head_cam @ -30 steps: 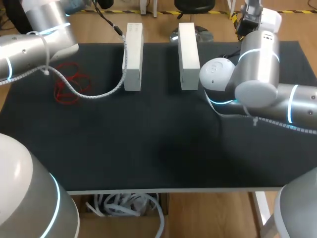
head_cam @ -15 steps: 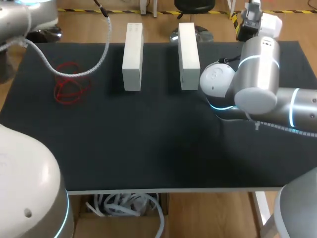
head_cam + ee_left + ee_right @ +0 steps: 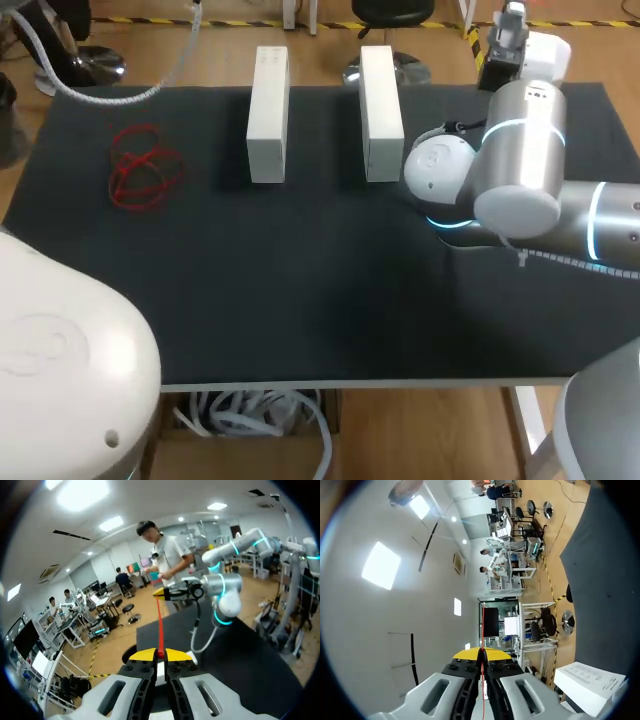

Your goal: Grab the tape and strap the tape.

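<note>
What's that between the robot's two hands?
A thin red tape runs straight from the left hand to the right hand, seen in the left wrist view.

The head view cuts off my left gripper (image 3: pixel 160 654). My left arm (image 3: pixel 60 370) covers the worktop's (image 3: pixel 300 300) near left corner, and my right arm (image 3: pixel 520 160) hides part of its right side. The red tape (image 3: pixel 160 625) stretched to my right gripper (image 3: pixel 482 652) can be seen in the right wrist view.
</note>
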{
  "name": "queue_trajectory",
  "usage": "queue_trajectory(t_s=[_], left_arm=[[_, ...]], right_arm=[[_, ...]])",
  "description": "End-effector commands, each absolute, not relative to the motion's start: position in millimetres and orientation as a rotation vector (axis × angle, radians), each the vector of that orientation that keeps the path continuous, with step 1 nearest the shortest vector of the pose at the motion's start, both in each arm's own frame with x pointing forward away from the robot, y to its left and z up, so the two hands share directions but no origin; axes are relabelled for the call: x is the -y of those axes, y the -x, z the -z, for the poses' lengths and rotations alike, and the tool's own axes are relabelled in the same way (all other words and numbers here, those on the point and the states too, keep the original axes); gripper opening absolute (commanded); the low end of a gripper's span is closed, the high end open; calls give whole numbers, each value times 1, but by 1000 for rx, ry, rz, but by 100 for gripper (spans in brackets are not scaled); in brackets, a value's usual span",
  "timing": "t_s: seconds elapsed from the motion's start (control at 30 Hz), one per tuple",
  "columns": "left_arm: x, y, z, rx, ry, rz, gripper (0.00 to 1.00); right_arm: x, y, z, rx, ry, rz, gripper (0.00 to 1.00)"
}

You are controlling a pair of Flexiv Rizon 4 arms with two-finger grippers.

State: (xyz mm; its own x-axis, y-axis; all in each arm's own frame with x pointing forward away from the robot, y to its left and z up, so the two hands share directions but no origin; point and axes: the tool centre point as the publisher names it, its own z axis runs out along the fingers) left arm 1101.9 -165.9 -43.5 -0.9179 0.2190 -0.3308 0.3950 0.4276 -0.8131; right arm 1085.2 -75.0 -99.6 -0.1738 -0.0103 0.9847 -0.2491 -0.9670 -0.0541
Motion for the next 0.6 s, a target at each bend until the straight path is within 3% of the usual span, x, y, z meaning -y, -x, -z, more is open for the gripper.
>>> queue_trajectory(t_s=[0.03, 0.6], left_arm=[[171, -1103, 37, -2758, -679, 917, 0], [175, -1107, 35, -2743, -676, 914, 0]], right_arm=[[75, -1085, 101, 282, -1898, -2272, 0], [67, -1084, 103, 227, -1878, -2280, 0]])
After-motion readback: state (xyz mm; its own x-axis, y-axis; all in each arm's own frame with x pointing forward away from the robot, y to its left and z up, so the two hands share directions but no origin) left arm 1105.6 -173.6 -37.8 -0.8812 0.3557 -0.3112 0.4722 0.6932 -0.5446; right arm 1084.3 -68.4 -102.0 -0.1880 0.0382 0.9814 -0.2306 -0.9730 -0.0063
